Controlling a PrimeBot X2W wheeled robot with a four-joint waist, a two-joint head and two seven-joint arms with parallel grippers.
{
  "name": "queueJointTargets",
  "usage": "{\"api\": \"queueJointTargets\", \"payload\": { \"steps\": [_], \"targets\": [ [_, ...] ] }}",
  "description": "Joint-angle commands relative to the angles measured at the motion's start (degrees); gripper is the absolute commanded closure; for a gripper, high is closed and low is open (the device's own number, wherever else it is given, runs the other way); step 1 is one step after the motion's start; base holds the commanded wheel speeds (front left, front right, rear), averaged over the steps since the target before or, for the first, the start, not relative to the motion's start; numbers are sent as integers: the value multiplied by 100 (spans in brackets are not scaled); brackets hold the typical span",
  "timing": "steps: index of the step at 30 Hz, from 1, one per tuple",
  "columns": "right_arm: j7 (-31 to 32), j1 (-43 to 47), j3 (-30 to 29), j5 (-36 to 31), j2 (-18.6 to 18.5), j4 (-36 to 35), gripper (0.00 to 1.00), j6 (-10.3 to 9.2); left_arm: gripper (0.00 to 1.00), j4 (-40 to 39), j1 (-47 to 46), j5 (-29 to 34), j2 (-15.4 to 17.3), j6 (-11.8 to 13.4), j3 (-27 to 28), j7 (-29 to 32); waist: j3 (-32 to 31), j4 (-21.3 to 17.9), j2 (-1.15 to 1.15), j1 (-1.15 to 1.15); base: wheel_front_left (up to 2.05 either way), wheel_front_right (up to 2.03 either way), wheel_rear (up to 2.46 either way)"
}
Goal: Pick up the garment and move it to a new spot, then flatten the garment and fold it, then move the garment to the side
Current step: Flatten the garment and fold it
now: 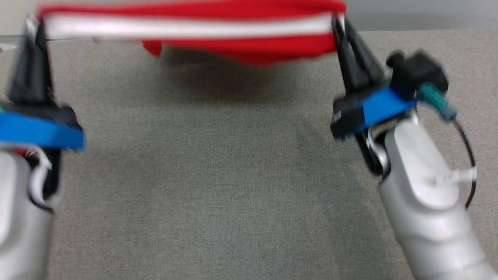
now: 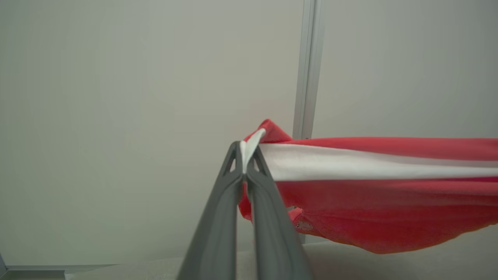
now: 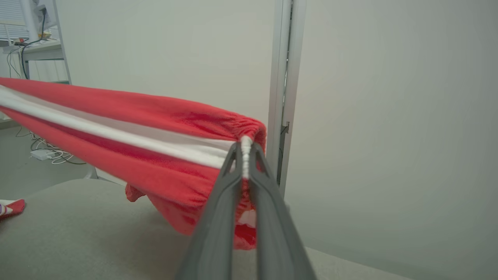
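Observation:
The garment (image 1: 186,23) is red with a broad white stripe. It hangs stretched between my two grippers above the far part of the grey table (image 1: 218,175), its red underside sagging in the middle. My left gripper (image 1: 33,27) is shut on its left end and my right gripper (image 1: 337,21) is shut on its right end. In the left wrist view my left gripper (image 2: 244,149) pinches the white stripe of the garment (image 2: 369,186). My right gripper (image 3: 246,146) in the right wrist view does the same on the gathered edge of the garment (image 3: 128,136).
The grey fabric table top (image 3: 78,233) spreads below the cloth. A pale wall with a metal post (image 3: 283,77) stands behind it. A small red and white cloth piece (image 3: 11,207) lies at the table's left edge. Cables and a desk (image 3: 35,46) are further off.

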Motion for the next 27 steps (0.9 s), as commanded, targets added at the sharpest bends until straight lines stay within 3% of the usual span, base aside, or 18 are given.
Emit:
{"api": "queueJointTargets", "payload": {
  "steps": [1, 8, 14, 27],
  "targets": [
    [-27, 522, -53, 140, -78, 28, 100, -17, 100, 79, 461, -35, -105, 22, 35, -24, -90, -17, -1, 0, 0, 0, 0],
    [-30, 2474, -172, 417, -85, -196, 100, -21, 100, 469, 2313, -35, -674, 26, 62, -26, -431, -87, -1, 0, 0, 0, 0],
    [-30, 3697, -92, 717, -86, -512, 100, -19, 100, 670, 3358, 150, -1063, 25, 151, -26, -956, -133, -1, 0, 0, 0, 0],
    [-34, 5134, -21, 1088, -89, -762, 100, -23, 100, 1191, 4368, 668, -1510, 36, 674, -27, -1693, -177, -1, 0, 0, 0, 0]
  ]
}}
